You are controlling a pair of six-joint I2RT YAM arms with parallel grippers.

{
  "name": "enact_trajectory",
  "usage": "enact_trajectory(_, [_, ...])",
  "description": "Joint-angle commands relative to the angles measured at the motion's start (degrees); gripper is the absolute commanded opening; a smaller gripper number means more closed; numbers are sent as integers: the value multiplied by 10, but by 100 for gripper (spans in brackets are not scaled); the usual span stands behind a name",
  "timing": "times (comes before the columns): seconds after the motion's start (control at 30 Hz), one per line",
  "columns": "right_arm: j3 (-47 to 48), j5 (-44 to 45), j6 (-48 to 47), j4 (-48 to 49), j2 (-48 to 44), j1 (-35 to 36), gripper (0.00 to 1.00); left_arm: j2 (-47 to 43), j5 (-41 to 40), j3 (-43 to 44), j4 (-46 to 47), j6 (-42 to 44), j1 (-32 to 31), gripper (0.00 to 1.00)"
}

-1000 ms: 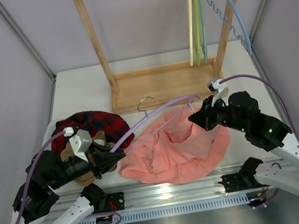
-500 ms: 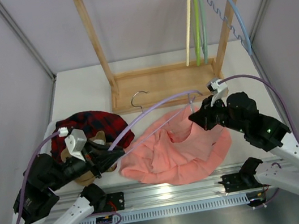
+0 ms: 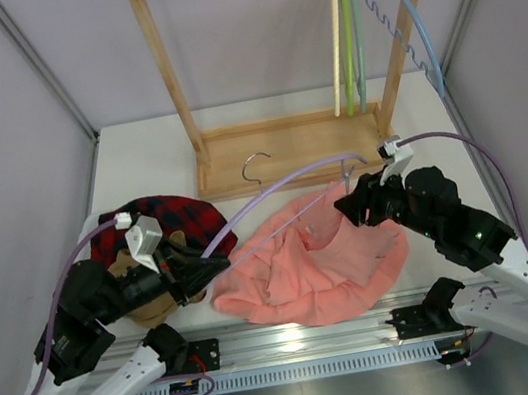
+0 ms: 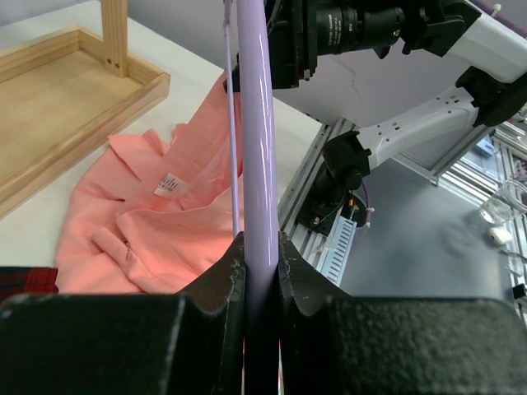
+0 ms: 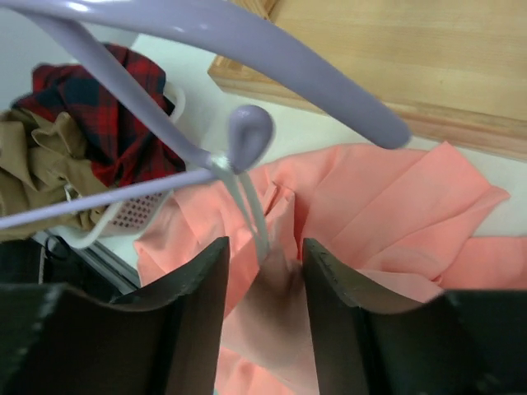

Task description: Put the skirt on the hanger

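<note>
Fingers [image 5: 193, 321] of the right gripper [image 5: 265, 263] are seen standing apart, where a second ago they were pressed together. A raised fold of the skirt [image 3: 307, 271] sits in the gap between them, directly under the clip [image 5: 249, 136] that hangs from the end of the hanger [image 5: 272, 49]. The fabric is no longer pinched; whether the pads are touching it cannot be told.

The left gripper [image 4: 262, 247] is kept closed on the hanger's lilac arm, which runs straight up the middle of the left wrist view. Over the same second the hanger has been swung a little: its silver hook [image 3: 256, 163], seen from above, went left and came back, ending slightly higher in the frame. The right gripper has shifted slightly toward the right of the frame.

Most of the skirt is spread on the table [image 3: 136, 158] in the lower centre of the top view. Only its upper right edge is lifted toward the hanger's end. The hanger is held in the air, slanting from lower left to upper right across the skirt.

The opening is judged to be a release after the edge was offered to the clip. If the clip has caught the cloth, one side of the skirt is attached and the other side remains to be done. It cannot be confirmed that the clip has bitten; the fold may drop once the gripper is drawn back.
</note>
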Motion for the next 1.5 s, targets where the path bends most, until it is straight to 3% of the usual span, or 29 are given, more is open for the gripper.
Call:
enact_trajectory(0.0, [70, 14, -2, -41, -22, 3, 53, 16, 36, 16, 131, 19, 2, 0])
enact_trajectory(0.17, [166, 43, 5, -120, -64, 2, 66, 41, 43, 5, 146, 39, 2, 0])
enact_trajectory(0.2, [198, 50, 13, -151, -68, 2, 74, 46, 47, 6, 149, 41, 2, 0])
enact_trajectory(0.37, [256, 66, 52, -191, -74, 2, 78, 70, 66, 7, 168, 48, 2, 0])
enact_trajectory(0.47, [233, 36, 96, -138, -63, 2, 80, 86, 62, 11, 174, 47, 3, 0])
enact_trajectory(0.6, [134, -82, 190, 63, -39, 4, 81, 120, 49, 12, 197, 33, 3, 0])
enact_trajectory(0.7, [90, -76, 213, 110, -15, 31, 81, 136, 64, 12, 227, 18, 2, 0])
enact_trajectory(0.83, [99, 92, 163, 109, 0, 138, 82, 162, 87, 24, 232, 21, 2, 0])
enact_trajectory(1.07, [79, 210, 111, 195, 8, 285, 83, 228, 122, 25, 269, 21, -5, 0])
enact_trajectory(1.23, [71, 304, 93, 218, 21, 335, 83, 271, 115, 32, 305, 14, -9, 0])
enact_trajectory(1.3, [71, 381, 106, 210, 30, 348, 83, 289, 106, 46, 318, 19, -24, 0])
enact_trajectory(1.47, [66, 472, 131, 224, 40, 347, 82, 324, 73, 64, 341, 33, -63, 0])
